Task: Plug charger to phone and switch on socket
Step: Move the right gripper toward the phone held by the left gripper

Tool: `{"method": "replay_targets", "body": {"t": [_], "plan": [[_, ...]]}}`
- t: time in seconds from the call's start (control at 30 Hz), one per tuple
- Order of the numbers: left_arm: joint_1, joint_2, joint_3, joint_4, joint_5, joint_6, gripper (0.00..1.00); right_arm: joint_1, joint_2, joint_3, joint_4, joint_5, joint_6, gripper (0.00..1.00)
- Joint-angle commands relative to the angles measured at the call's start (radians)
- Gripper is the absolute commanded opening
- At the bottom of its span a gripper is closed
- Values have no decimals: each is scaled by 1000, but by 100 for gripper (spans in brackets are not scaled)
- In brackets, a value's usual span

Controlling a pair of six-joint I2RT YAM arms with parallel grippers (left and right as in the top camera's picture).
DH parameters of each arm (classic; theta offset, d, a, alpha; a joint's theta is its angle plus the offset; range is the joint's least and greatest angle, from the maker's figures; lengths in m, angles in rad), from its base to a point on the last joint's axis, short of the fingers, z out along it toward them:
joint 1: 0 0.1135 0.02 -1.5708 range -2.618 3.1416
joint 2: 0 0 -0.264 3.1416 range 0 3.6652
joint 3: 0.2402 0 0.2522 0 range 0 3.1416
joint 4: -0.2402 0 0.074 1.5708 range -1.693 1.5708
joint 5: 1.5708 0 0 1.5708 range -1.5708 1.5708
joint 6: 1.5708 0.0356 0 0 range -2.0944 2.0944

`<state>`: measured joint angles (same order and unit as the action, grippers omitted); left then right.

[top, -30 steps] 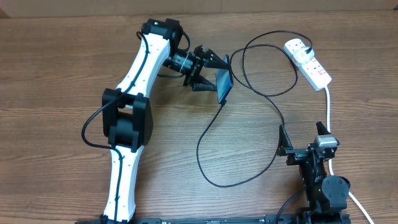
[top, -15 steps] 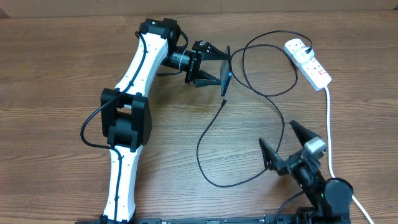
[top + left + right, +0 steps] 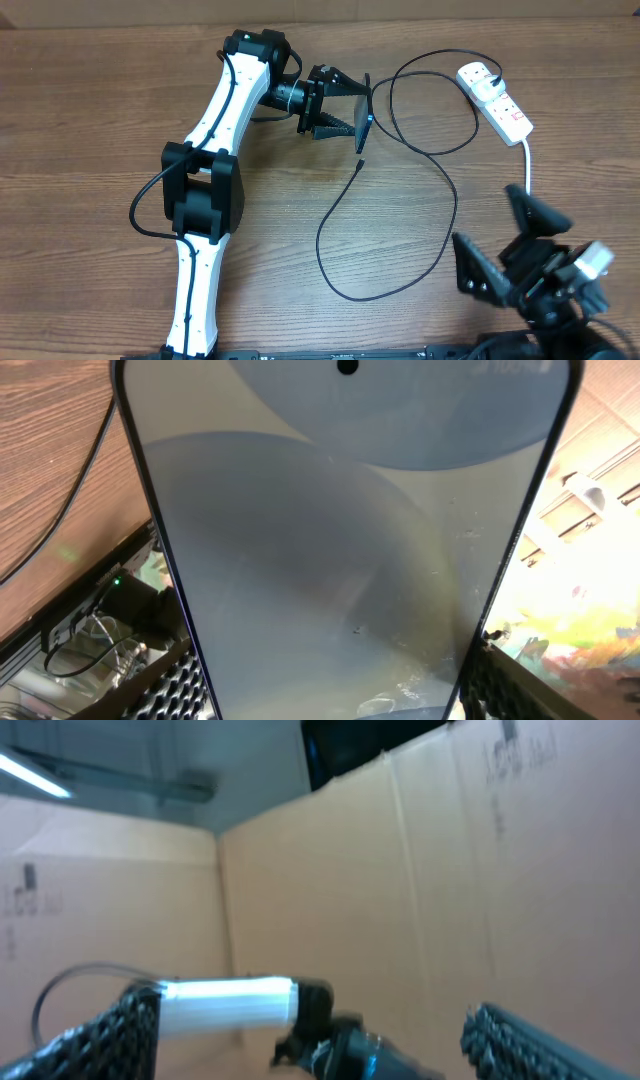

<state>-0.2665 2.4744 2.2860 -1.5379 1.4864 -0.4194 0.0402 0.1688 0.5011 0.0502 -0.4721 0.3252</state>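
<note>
Two arms are seen from overhead on a wooden bench (image 3: 100, 120). The left end effector (image 3: 352, 104) is noted in the upper centre of the frame, clamped on the phone (image 3: 366, 112), which is held edge-on to the overhead camera and raised off the bench. In the left wrist view the phone's pale blue-grey screen (image 3: 340, 560) fills most of the frame, with textured black fingers (image 3: 515, 680) seen at its lower corners.

The charger (image 3: 320, 235) is laid in a long loop across the centre of the bench. Its connector tip (image 3: 360, 163) is seen just below the phone's lower end and appears apart from it. Its far end is traced to the socket (image 3: 497, 98) at upper right, where a dark plug is seated. A thick white cord (image 3: 528, 165) is run from the socket down the right side.

The right end effector (image 3: 510, 245) is noted at lower right, spread wide with nothing gripped. The right wrist view is blurred; cardboard walls and part of the white left arm (image 3: 225, 1000) are made out.
</note>
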Motion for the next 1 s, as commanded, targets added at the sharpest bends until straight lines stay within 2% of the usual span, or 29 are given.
{"method": "replay_targets", "body": {"t": [0.0, 0.03, 0.13, 0.2, 0.27, 0.33, 0.37, 0.4, 0.5, 0.53, 0.63, 0.87, 0.97], "plan": [[0, 3, 36, -2, 60, -7, 61, 4, 163, 229, -224, 27, -264, 100], [0, 3, 36, -2, 60, -7, 61, 5, 229, 312, -341, 31, -305, 100], [-1, 3, 36, -2, 60, -7, 60, 6, 391, 489, -602, -46, -314, 100], [-3, 3, 36, -2, 60, -7, 61, 5, 498, 581, -755, -318, -314, 100], [-3, 3, 36, -2, 60, -7, 61, 6, 554, 598, -780, -534, -315, 100], [-2, 3, 36, -2, 59, -7, 60, 6, 616, 596, -724, -620, -292, 100], [-2, 3, 36, -2, 59, -7, 60, 5, 649, 598, -701, -590, -219, 98], [-2, 3, 36, -2, 60, -8, 60, 8, 672, 604, -700, -524, -156, 91], [-4, 3, 36, -2, 59, -8, 59, 46, 712, 636, -765, -164, -13, 91], [-5, 3, 36, -2, 59, -8, 59, 69, 719, 647, -778, -64, 9, 97], [-7, 3, 36, -2, 59, -10, 59, 153, 751, 701, -841, 166, 54, 100], [-23, 3, 36, -2, 55, -15, 59, 374, 990, 935, -1131, 527, 90, 100], [-33, 3, 36, -3, 55, -22, 58, 454, 1104, 1031, -1178, 603, 125, 100]]}}
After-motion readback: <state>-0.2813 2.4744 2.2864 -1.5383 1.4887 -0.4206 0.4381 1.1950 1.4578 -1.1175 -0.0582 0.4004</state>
